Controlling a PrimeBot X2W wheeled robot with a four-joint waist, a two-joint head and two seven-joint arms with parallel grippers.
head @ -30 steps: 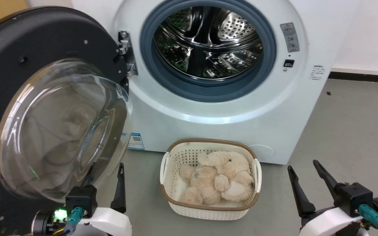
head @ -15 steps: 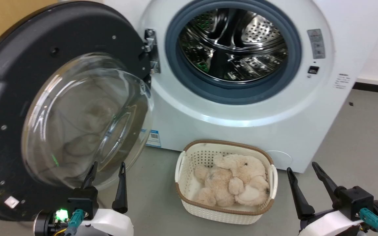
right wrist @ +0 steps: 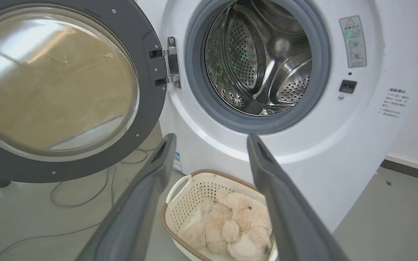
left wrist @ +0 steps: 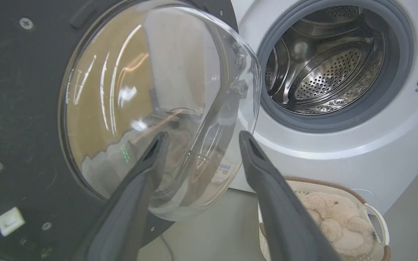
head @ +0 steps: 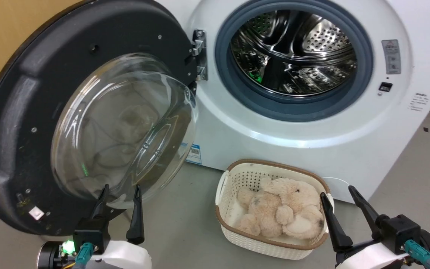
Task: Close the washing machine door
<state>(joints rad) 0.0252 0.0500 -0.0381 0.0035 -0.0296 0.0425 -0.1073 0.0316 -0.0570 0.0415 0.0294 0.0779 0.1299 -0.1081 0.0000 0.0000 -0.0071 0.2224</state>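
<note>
The large round black glass-windowed door (head: 13, 112) hangs open just beyond the left gripper (head: 121, 186), the nearer one, fingers spread, empty.

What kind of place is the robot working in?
Likely a laundry room, or a test space set up as one: a white front-loading washing machine with its door swung open, and a laundry basket holding a plush toy on the grey floor.

I see my left gripper (left wrist: 202, 135), fingers apart, near the washing machine door (left wrist: 24, 108), which stands wide open left of the washing machine (left wrist: 357, 156).
</note>
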